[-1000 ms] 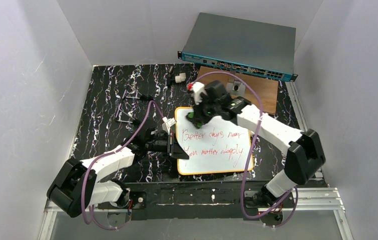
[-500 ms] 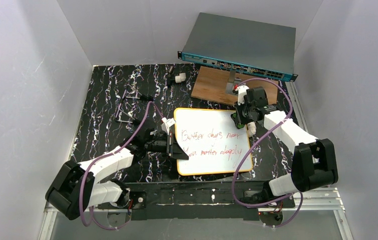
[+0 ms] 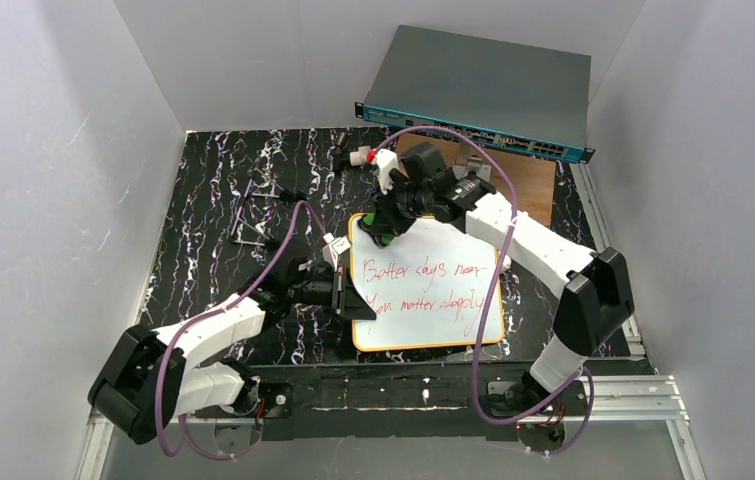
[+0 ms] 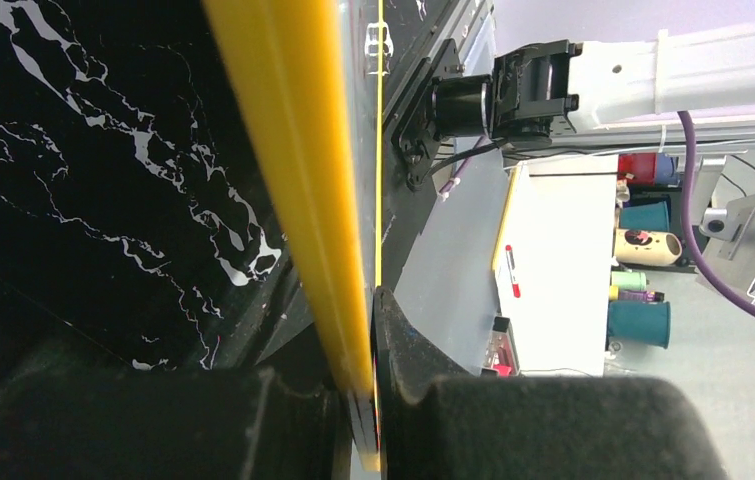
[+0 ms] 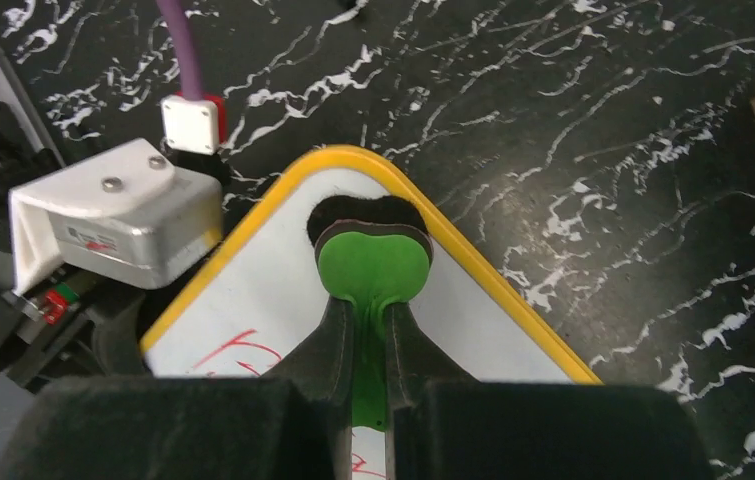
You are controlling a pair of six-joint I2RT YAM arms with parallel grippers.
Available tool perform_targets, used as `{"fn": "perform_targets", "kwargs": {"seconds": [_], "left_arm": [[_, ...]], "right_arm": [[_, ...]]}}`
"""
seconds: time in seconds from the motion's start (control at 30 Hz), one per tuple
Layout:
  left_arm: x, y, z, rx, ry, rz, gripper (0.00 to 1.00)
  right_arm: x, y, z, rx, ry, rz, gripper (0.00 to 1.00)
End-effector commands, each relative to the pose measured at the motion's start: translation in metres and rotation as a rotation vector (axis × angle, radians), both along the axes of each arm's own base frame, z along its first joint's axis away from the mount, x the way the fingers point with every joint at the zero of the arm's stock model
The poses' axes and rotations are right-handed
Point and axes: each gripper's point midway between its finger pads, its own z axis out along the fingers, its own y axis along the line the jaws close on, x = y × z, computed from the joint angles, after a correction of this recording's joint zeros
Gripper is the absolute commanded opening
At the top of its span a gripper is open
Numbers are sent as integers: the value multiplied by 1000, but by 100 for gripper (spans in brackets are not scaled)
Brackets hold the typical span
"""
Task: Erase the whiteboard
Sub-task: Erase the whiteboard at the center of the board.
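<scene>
The whiteboard (image 3: 443, 320), white with a yellow rim and two lines of red handwriting, is held up at a tilt above the black marbled table. My left gripper (image 3: 350, 297) is shut on the board's left edge; the left wrist view shows the yellow rim (image 4: 298, 170) clamped between the jaws. My right gripper (image 3: 389, 222) is shut on a green eraser (image 5: 373, 268) and holds it over the board's far left corner (image 5: 348, 160), above the writing. I cannot tell whether its dark pad touches the surface.
A brown wooden board (image 3: 531, 175) lies behind the whiteboard, under a grey network switch (image 3: 478, 90). A small white connector (image 3: 358, 157) and a metal wire frame (image 3: 253, 215) lie on the far left part of the table.
My right gripper with the eraser swung from the board's far left to its far right corner and back to the far left corner. The left gripper kept hold of the board's edge.
</scene>
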Motion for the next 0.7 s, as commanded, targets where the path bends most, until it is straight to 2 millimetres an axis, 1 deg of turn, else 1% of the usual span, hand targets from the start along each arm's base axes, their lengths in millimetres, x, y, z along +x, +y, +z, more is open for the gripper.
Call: {"fn": "perform_targets", "kwargs": {"seconds": [0.0, 0.07, 0.1, 0.17, 0.2, 0.27, 0.33, 0.4, 0.43, 0.47, 0.53, 0.57, 0.63, 0.67], "left_arm": [[8, -3, 17, -46, -265, -45, 0], [7, -2, 17, -48, -270, -45, 0], [6, -2, 16, -48, -271, -47, 0], [6, -2, 15, -48, -272, -49, 0], [6, -2, 16, -50, -273, -50, 0], [7, -3, 17, -54, -276, -51, 0], [6, -3, 19, -57, -279, -52, 0], [6, -3, 22, -63, -290, -51, 0], [6, -2, 24, -66, -293, -52, 0], [6, -2, 25, -67, -297, -52, 0], [5, -2, 27, -68, -302, -54, 0], [5, -2, 28, -69, -306, -54, 0], [5, -2, 28, -70, -307, -51, 0], [6, -2, 29, -71, -307, -51, 0]], "right_arm": [[-10, 7, -9, -10, 115, -11, 1], [-1, -16, -18, -31, 85, -64, 1], [2, -31, -22, -35, 85, -94, 1], [8, -67, -33, -57, 77, -175, 1], [10, -88, -45, -84, 72, -208, 1], [16, -126, -55, -109, 51, -286, 1], [17, -162, -68, -148, 52, -355, 1], [16, -192, -80, -190, 48, -407, 1], [16, -203, -85, -206, 46, -424, 1], [15, -210, -88, -225, 39, -429, 1], [14, -214, -88, -233, 26, -428, 1], [15, -210, -85, -215, 26, -423, 1], [16, -196, -76, -175, 36, -402, 1], [16, -186, -73, -166, 42, -381, 1]]}}
